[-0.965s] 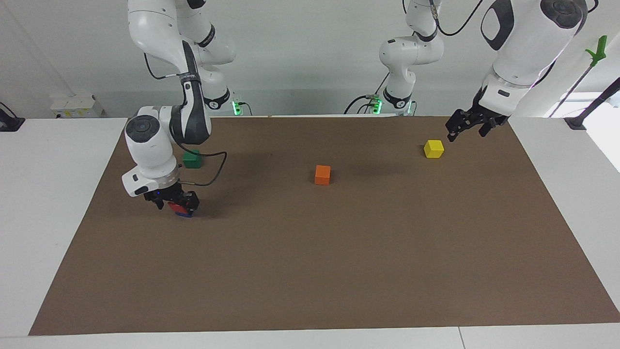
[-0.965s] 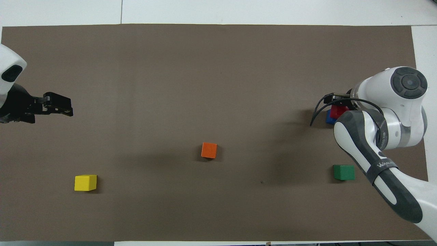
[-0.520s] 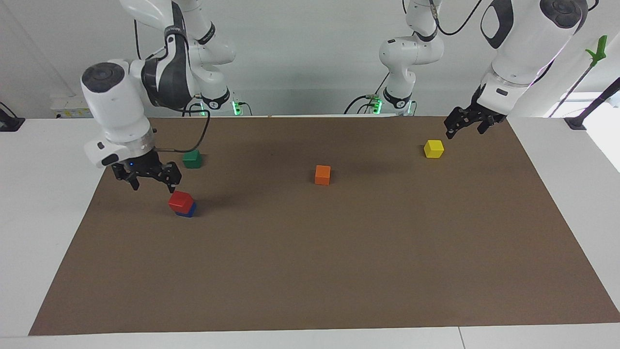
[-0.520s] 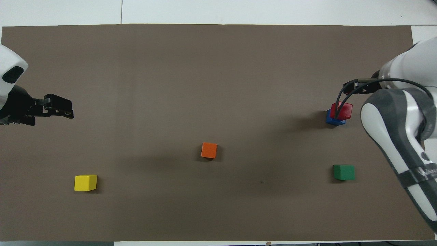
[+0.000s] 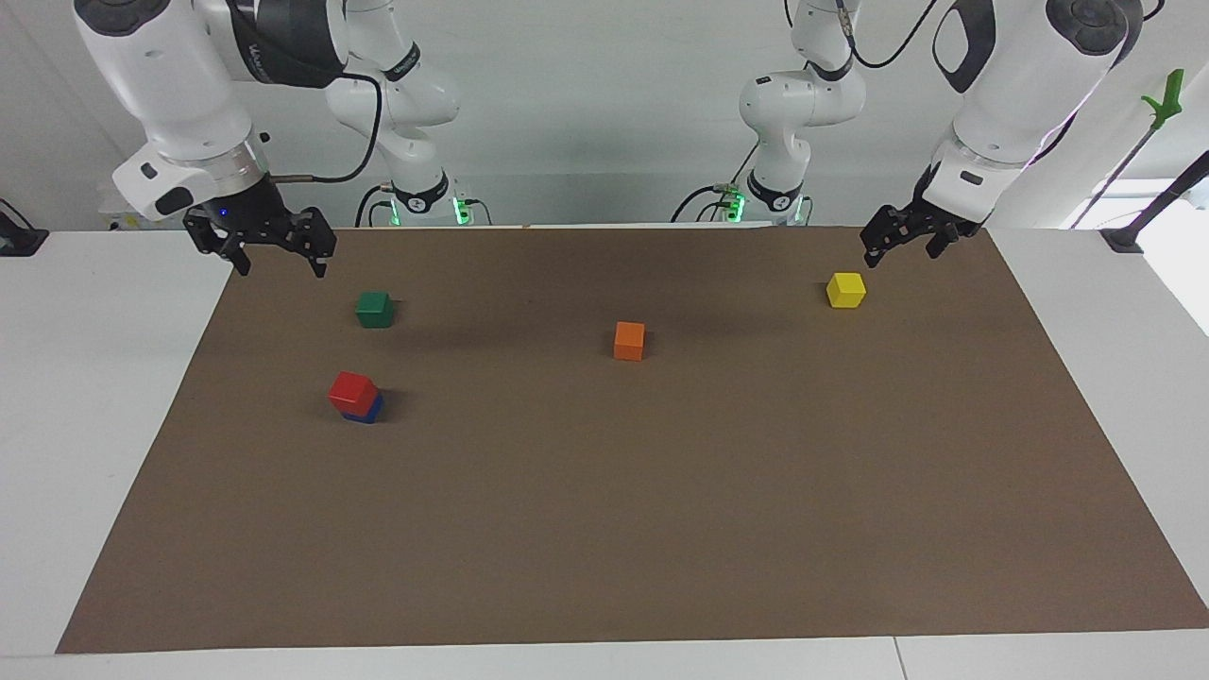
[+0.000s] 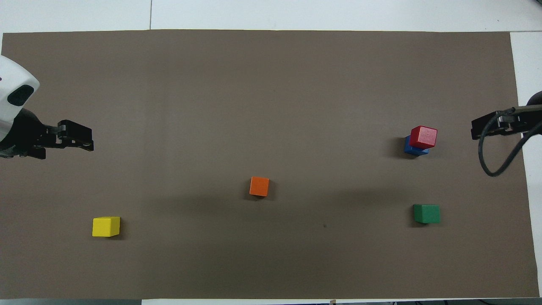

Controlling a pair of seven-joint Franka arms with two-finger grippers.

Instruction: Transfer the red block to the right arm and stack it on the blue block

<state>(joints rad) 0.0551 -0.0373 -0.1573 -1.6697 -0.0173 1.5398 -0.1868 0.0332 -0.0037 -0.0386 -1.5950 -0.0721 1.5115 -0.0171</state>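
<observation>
Facing view: the red block (image 5: pixel 352 391) sits on top of the blue block (image 5: pixel 366 410) in the left part of the frame, a little below the green block (image 5: pixel 374 309). Only a sliver of blue shows under the red. The stack stands free on the brown mat (image 5: pixel 661 529), touched by nothing. The right hand (image 5: pixel 261 247) hangs in the air at the upper left, over the mat's corner, with its fingers spread apart and empty. The orange block (image 5: pixel 629 340) lies near the middle of the frame. The yellow block (image 5: pixel 845 289) lies at the upper right, and the left hand (image 5: pixel 907 236) hovers just above it in the picture, fingers parted, holding nothing.

Overhead view: the red block (image 6: pixel 424 136) on the blue block (image 6: pixel 410 147) appears at the right, slightly offset so that a blue edge shows. The right hand (image 6: pixel 493 125) shows only at the right edge, clear of the stack. The green block (image 6: pixel 426 213) lies lower right, the orange block (image 6: pixel 259 186) in the centre, the yellow block (image 6: pixel 106 226) lower left. The left hand (image 6: pixel 76 136) reaches in from the left edge, open, over bare mat (image 6: pixel 271 84) on the white tabletop (image 6: pixel 338 12).
</observation>
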